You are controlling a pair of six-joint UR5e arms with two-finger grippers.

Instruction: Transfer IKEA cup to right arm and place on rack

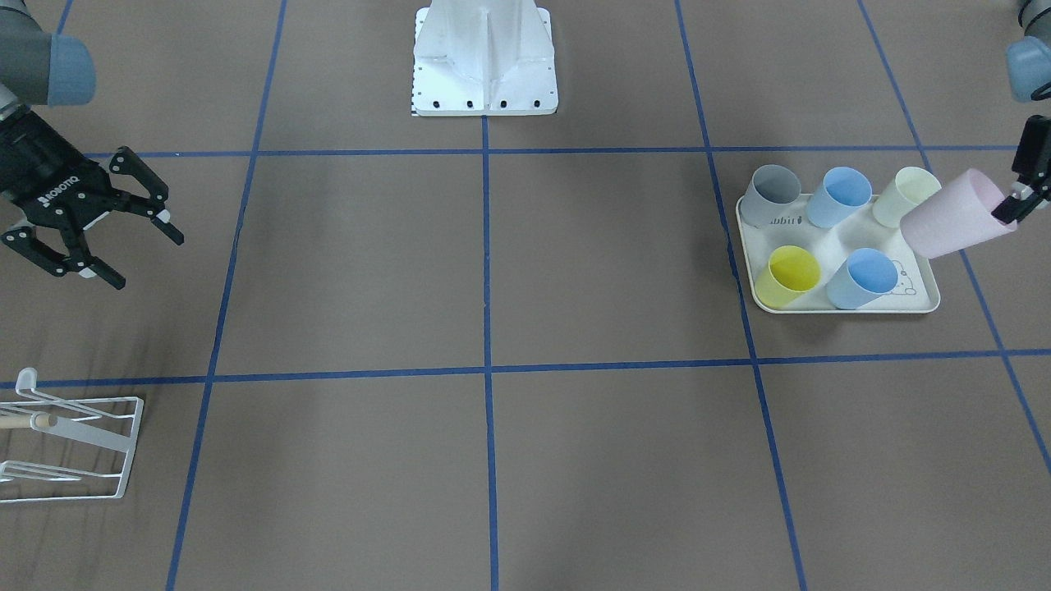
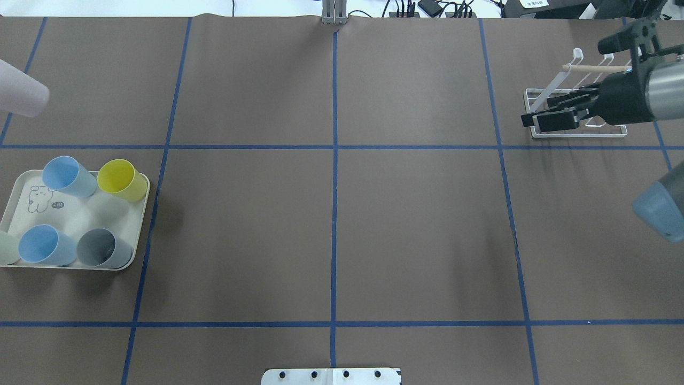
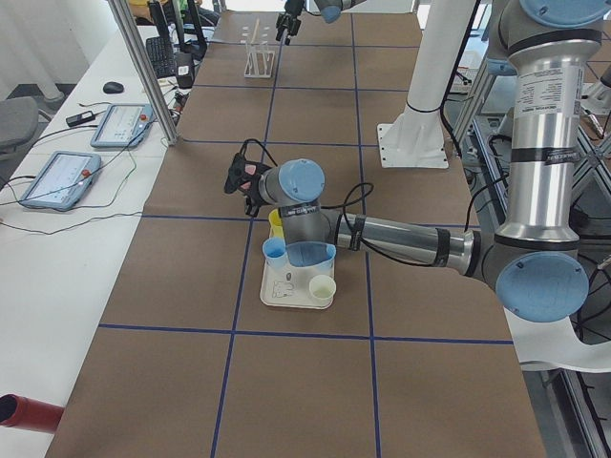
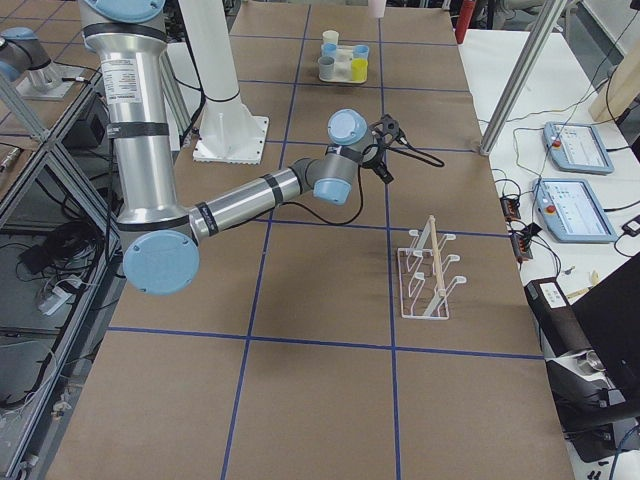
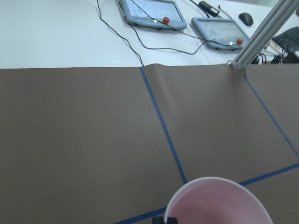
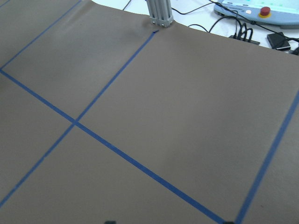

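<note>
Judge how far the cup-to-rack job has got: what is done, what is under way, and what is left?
Done: the pink cup is off the tray, tilted in the air and pinched at its rim by the left gripper.
In hand: the carry toward the hand-over. The right gripper hangs open and empty at the far side of the table.
Left: the transfer itself, then the placing. The rack holds no cup.

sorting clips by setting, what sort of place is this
Probably a robotics lab: two silver-grey jointed robot arms, a brown paper-covered table gridded with blue tape, and grey control tablets with red buttons on a white side bench.
</note>
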